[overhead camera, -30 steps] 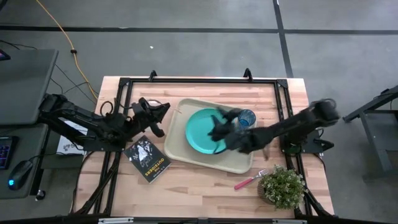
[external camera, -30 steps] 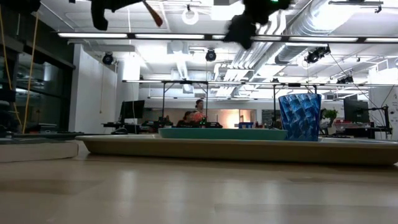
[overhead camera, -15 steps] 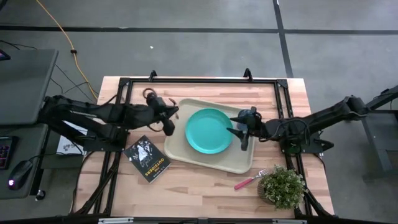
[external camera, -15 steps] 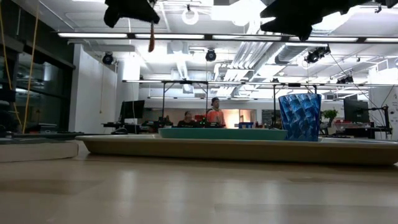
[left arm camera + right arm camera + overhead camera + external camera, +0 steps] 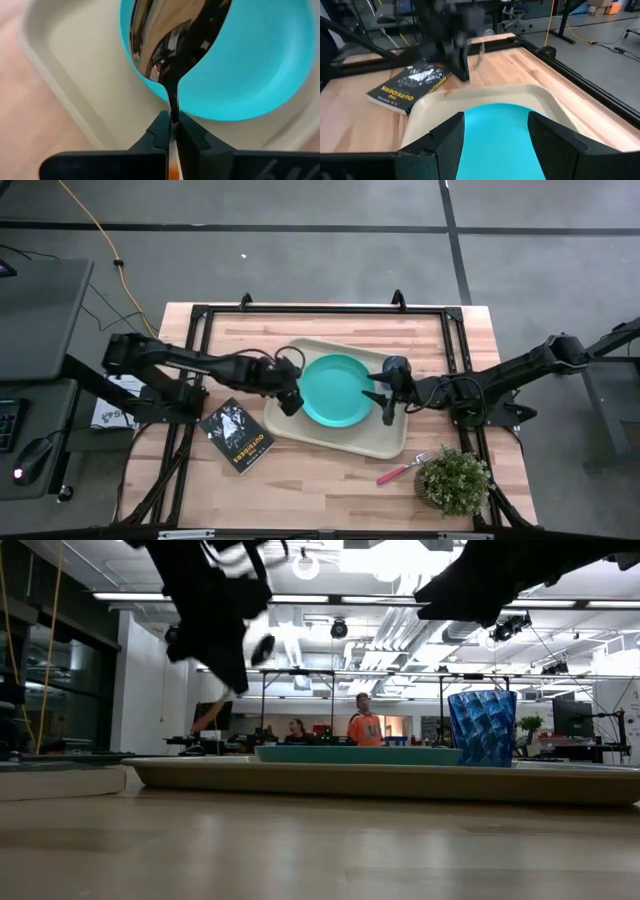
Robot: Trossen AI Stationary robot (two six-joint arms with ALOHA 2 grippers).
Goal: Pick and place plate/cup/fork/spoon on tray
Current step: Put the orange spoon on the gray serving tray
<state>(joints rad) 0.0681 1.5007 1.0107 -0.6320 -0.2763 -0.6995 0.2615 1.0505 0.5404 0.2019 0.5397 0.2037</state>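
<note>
A round turquoise plastic plate (image 5: pixel 336 389) sits on a cream rectangular plastic tray (image 5: pixel 288 415). The faceted translucent blue plastic tumbler (image 5: pixel 481 728) shows a diamond pattern. The spoon's silver metal bowl (image 5: pixel 170 35) meets an orange plastic handle. A small book's dark cover (image 5: pixel 237 435) carries yellow lettering.

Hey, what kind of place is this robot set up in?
Probably a robotics lab or open workshop: exposed ceiling ducts, strip lights, desks with monitors, and people beyond the wooden table.

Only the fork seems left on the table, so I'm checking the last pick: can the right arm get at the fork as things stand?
Probably yes. The fork lies bare on the wood beside the plant, just outside the tray. The right gripper hovers open and empty over the tray, with nothing between.
</note>
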